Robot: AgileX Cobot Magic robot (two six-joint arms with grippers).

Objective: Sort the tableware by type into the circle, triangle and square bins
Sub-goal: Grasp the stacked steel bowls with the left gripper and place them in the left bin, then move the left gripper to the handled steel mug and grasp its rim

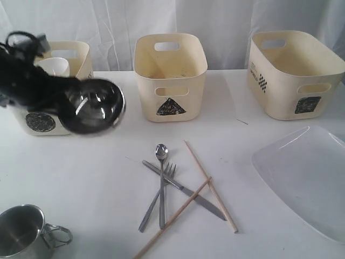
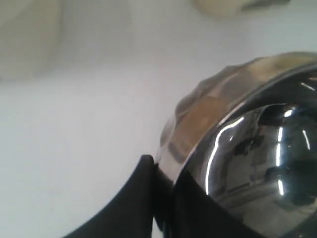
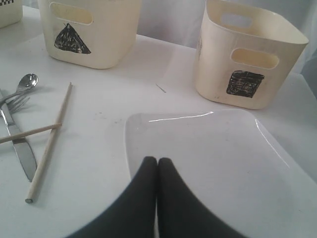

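The left claw (image 2: 159, 178) gripped the shiny steel bowl (image 1: 94, 105) before the cream circle-marked tub (image 1: 81, 59). The right claw (image 3: 157, 163) hung closed above the large white plate (image 3: 208, 144).

1. On the left tub (image 1: 81, 60) I make out a dark circle sticker (image 1: 40, 121).
2. The middle tub (image 1: 151, 81) carries a dark triangle sticker (image 1: 171, 107).
3. The right tub (image 1: 280, 94) has a dark square sticker (image 1: 308, 104); the small checkered label (image 1: 261, 82) on its side is too small for me to read.
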